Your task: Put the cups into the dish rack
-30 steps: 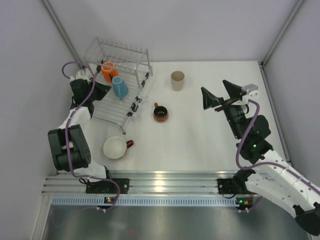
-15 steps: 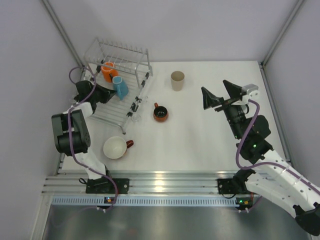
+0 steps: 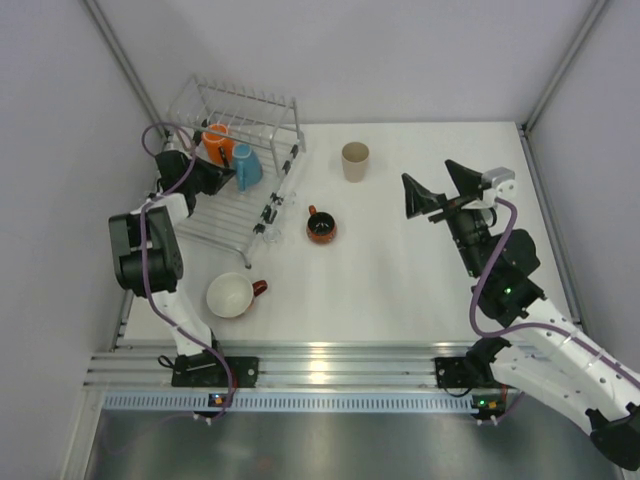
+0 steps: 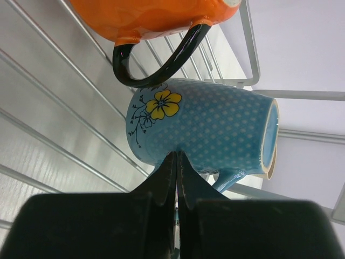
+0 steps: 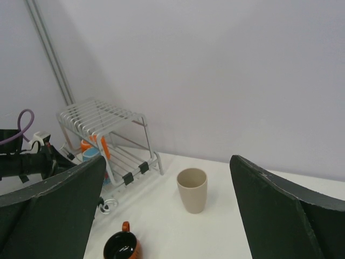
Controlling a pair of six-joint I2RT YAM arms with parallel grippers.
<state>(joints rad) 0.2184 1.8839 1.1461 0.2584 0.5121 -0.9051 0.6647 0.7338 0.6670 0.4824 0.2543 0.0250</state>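
The dish rack (image 3: 262,104) stands at the back left. The orange mug (image 3: 216,143) and the light blue mug (image 3: 246,167) lie in it, side by side. My left gripper (image 3: 224,174) is shut, and its tips (image 4: 177,157) press against the blue mug's side (image 4: 210,129), just below the orange mug (image 4: 156,16). The beige tumbler (image 3: 355,160), the dark red-handled mug (image 3: 320,227) and the white red-handled cup (image 3: 231,295) stand on the table. My right gripper (image 3: 445,195) is open and empty, held above the table right of the tumbler (image 5: 192,189).
The rack's wires (image 4: 249,48) and upright end frame (image 5: 102,116) close in around the two mugs. A small wire ring (image 3: 268,236) lies at the rack's near right corner. Grey walls enclose the white table (image 3: 400,270) on three sides.
My left gripper has pushed farther into the rack, and the blue mug has shifted up and right, closer to the orange mug. The right arm has not moved.
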